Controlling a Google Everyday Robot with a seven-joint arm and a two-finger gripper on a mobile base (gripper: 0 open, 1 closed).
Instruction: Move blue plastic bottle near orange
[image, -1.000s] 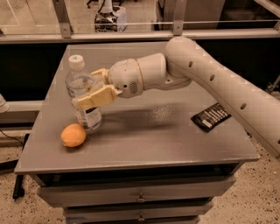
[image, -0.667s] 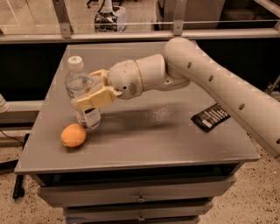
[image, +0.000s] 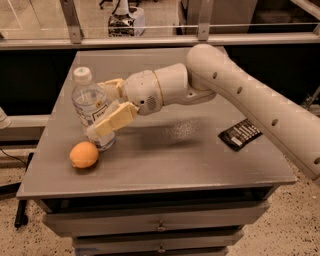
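Camera view shows the blue plastic bottle (image: 85, 100) upright on the table (image: 200, 165), its base just beside the orange (image: 84, 154). The gripper (image: 99, 110) surrounds its middle, jaws open. A good release likely means backing off gently and level, so nothing tips.

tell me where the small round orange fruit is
In the camera view the small round orange fruit lies near the grey table's front left corner, in front of the clear plastic water bottle that the gripper surrounds.
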